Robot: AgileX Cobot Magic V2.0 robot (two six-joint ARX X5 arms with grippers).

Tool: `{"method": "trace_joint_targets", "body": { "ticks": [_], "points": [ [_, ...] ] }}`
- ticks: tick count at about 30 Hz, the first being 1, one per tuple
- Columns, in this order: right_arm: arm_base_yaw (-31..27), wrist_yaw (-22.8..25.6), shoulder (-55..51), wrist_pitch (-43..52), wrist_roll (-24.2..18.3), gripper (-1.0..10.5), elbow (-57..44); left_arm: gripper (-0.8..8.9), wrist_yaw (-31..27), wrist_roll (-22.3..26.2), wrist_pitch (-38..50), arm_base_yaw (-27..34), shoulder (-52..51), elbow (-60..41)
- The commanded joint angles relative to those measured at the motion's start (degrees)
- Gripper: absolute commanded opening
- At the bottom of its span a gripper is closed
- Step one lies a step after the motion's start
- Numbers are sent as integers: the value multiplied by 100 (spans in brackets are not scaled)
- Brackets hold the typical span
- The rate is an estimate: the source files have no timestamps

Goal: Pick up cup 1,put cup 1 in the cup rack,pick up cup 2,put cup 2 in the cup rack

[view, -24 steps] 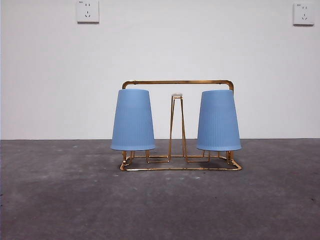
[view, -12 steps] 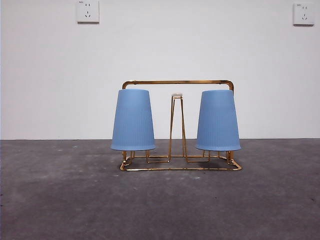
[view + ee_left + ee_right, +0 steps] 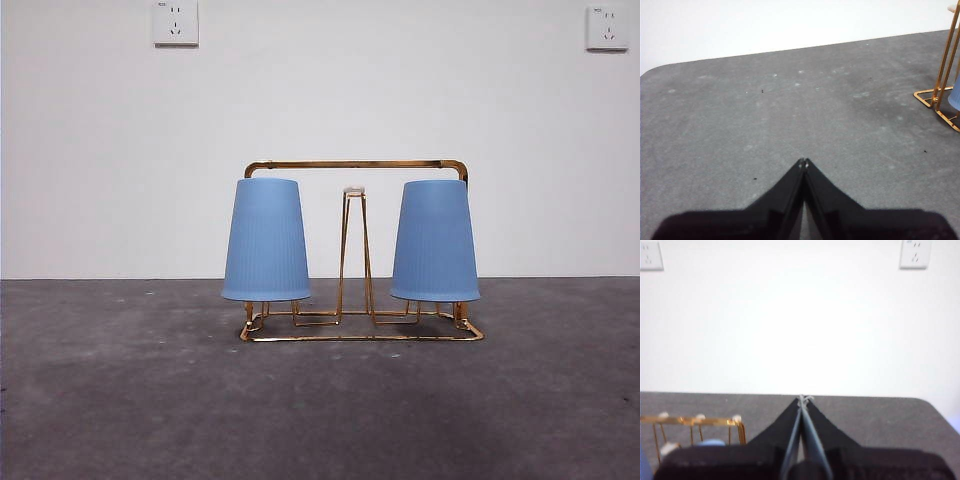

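The cup rack (image 3: 360, 250) stands mid-frame with both blue cups, cup 1 (image 3: 265, 240) and cup 2 (image 3: 435, 240), inverted over its prongs to drain; my left gripper (image 3: 803, 162) and right gripper (image 3: 803, 399) sit clenched and empty, so I judge the task finished.

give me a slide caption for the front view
Two blue cups sit upside down on the gold cup rack, one at each end, no gripper in view.
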Motion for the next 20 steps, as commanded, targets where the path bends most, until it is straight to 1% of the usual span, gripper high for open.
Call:
{"method": "trace_joint_targets", "body": {
  "ticks": [1, 3, 7, 9, 16, 20],
  "points": [
    [-7, 15, -256, 380, 0, 2, -844, -4, 15, -57, 50, 17, 2, -57],
    [-7, 13, -450, 662, 11, 2, -1397, -4, 15, -57, 50, 17, 2, -57],
    [-4, 31, -776, 1023, 262, 2, -2223, -4, 15, -57, 50, 17, 0, -57],
    [-4, 35, -938, 1143, 304, 2, -2570, -4, 15, -57, 50, 17, 2, -57],
    [0, 33, -1421, 1191, 306, 2, -3355, -4, 15, -57, 50, 17, 2, -59],
    [2, 35, -1416, 1119, 358, 2, -3578, -4, 15, -57, 50, 17, 2, -57]
  ]
}}
